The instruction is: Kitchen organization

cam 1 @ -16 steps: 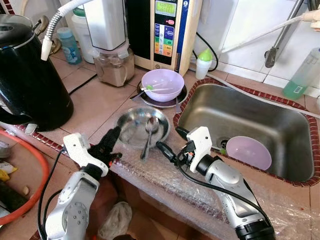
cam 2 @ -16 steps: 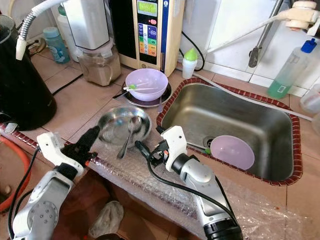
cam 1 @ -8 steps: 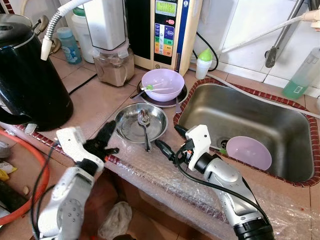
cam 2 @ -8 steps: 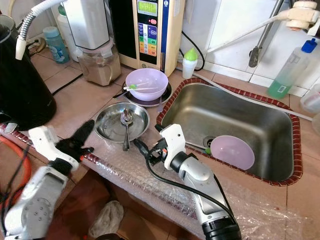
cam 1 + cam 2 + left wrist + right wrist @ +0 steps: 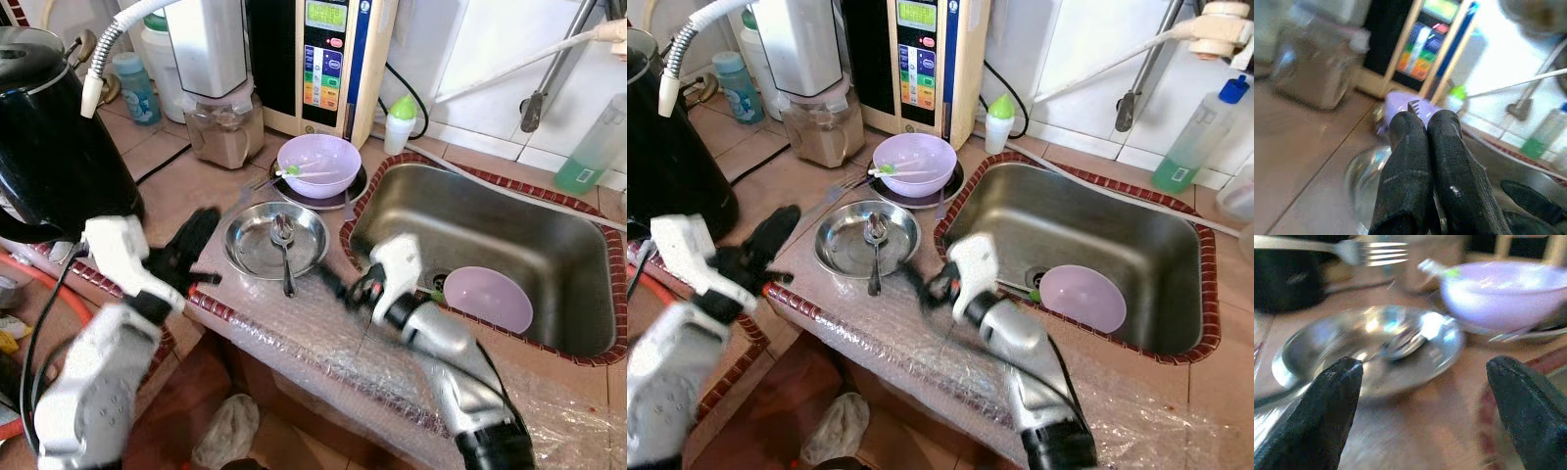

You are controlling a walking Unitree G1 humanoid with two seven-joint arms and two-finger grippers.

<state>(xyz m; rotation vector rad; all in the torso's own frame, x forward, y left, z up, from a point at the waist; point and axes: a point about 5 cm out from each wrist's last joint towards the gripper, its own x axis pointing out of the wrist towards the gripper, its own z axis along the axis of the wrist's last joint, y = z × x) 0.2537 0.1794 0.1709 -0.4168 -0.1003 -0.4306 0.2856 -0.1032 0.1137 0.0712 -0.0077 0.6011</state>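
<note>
Your left gripper (image 5: 1422,125) has its jaws pressed together, holding a fork. Your right gripper (image 5: 1420,396) has jaws spread wide, empty, facing the steel plate (image 5: 257,257) with its spoon (image 5: 283,242) near the table's front edge.

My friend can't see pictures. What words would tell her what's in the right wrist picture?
Two black fingers of the right gripper stand wide apart in front of a shiny steel dish with a spoon lying in it. Behind the dish sits a purple bowl, and a fork is held in the air above the brown counter. The picture is blurry.
</note>
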